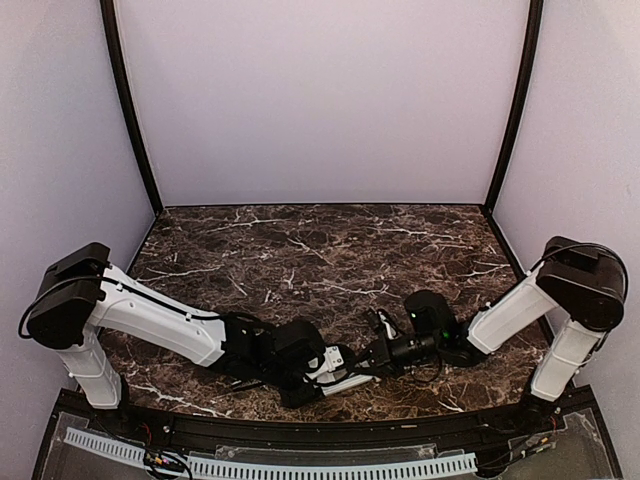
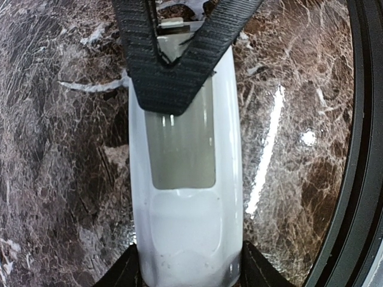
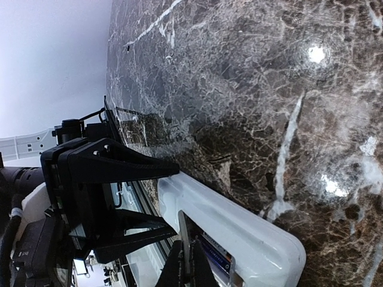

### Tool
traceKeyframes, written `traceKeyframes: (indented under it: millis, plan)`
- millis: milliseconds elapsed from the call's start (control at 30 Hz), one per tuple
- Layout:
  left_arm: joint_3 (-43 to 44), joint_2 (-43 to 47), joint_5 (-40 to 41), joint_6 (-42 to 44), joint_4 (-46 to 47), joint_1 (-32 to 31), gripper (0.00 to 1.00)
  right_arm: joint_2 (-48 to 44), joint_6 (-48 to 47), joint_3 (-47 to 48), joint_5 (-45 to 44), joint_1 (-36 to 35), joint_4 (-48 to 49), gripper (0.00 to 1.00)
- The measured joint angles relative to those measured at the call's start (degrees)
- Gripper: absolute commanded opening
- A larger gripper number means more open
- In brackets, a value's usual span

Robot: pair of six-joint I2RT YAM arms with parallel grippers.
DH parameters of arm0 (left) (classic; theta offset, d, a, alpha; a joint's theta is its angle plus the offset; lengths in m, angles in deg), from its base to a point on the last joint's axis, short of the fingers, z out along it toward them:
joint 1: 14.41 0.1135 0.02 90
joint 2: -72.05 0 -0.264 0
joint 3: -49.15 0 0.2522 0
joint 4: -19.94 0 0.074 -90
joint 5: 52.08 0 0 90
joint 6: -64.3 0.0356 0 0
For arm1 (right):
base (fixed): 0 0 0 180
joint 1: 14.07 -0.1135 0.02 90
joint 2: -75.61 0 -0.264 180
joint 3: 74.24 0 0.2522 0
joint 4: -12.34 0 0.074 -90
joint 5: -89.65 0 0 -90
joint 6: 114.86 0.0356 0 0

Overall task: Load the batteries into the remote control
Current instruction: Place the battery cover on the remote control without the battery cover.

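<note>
Marble table — left tool grips remote control; right tool, closed, over its bay.

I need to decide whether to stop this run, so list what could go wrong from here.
1. The left claw grips the remote control only by its near end, while the shut right claw sits over the far end. A push there may pivot the glossy shell or slip it free.
2. The right claw's tips hide what lies beneath them, so pressing down may wedge something askew.
</note>
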Motion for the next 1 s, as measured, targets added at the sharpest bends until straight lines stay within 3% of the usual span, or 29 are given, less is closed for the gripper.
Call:
traceKeyframes:
  millis: [167,333,533,1000]
  plan:
    - [0.15,-0.24,-1.18,1.11,0.92,-0.07,0.65,-0.44,-0.39,1.38,-0.20,-0.07,-3.37,0.00]
    - [0.20,-0.28,-2.38,2.14,2.21,0.24,0.66,-0.44,-0.61,1.64,-0.15,-0.09,-4.00,0.00]
    - [-0.02,0.52,-7.15,1.97,8.00,2.34,0.53,-0.22,-0.81,1.77,-0.13,-0.15,-3.91,0.00]
    - [-0.20,-1.20,-9.51,2.01,16.11,3.30,0.44,-0.09,-0.85,1.81,-0.20,-0.22,-3.82,0.00]
